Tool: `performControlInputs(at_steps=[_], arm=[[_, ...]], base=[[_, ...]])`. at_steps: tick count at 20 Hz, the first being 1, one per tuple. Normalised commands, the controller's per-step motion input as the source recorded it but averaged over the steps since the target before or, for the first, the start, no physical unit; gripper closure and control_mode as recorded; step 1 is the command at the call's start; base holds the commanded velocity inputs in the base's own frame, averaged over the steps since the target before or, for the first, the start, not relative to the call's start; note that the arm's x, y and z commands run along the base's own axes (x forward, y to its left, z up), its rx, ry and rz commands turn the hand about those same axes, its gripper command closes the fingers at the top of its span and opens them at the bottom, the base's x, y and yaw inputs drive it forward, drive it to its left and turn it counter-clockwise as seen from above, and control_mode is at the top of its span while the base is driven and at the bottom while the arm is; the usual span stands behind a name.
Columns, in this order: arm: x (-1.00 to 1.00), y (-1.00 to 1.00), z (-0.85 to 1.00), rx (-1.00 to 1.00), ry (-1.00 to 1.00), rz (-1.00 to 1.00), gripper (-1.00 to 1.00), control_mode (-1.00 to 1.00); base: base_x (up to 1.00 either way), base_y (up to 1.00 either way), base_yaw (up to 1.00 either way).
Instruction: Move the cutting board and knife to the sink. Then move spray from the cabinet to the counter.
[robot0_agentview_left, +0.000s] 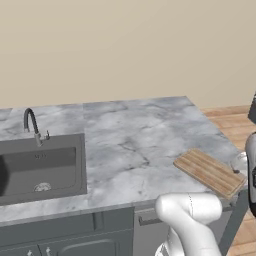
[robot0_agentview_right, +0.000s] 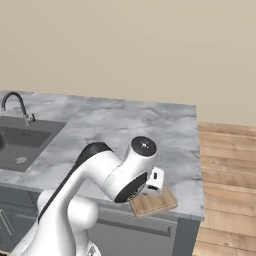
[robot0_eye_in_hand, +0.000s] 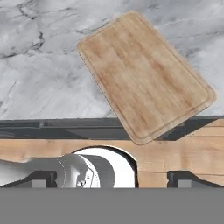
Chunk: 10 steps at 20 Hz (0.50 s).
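Two dark finger tips (robot0_eye_in_hand: 43, 178) of the pincer (robot0_eye_in_hand: 111, 178) stand far apart at the bottom of the hand view, one at each side, with nothing between them; the pincer is spread wide and holds nothing. It hangs above the front edge of the desk (robot0_eye_in_hand: 39, 78), clear of the board.

Ahead of the tips lies the cutting board (robot0_eye_in_hand: 144, 74), flat on the marble-veined top and turned at a slant to the desk's edge. Its near corner juts out past the front edge, over the dark cabinet front and the wooden floor (robot0_eye_in_hand: 183, 153) below. The thin groove runs all round just inside its rim, and its upper face is bare.

In the left base view the cutting board (robot0_agentview_left: 209, 171) sits near the right front corner of the desk (robot0_agentview_left: 135, 135), and the white arm (robot0_agentview_left: 192, 215) rises just in front of it. In the right base view the arm's wrist (robot0_agentview_right: 135, 175) covers much of the board (robot0_agentview_right: 155, 202), whose corner shows beyond the desk's edge.

Well apart from the board, at the far left of the desk, is the sink (robot0_agentview_left: 45, 167), a dark grey basin with a round drain, and its thin black arched faucet (robot0_agentview_left: 32, 125) stands behind it. A plain beige wall (robot0_agentview_left: 125, 50) rises behind the desk.
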Motion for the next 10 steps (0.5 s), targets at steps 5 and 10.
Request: performControlInputs(at_steps=[5,10], arm=[[0.09,-0.29,-0.16,0.22,0.06,-0.17,-1.00,-1.00],[0.08,-0.25,-0.12,0.19,0.15,-0.16,-1.00,-1.00]], base=[[0.00,0.00,0.00],[0.00,0.00,0.00]])
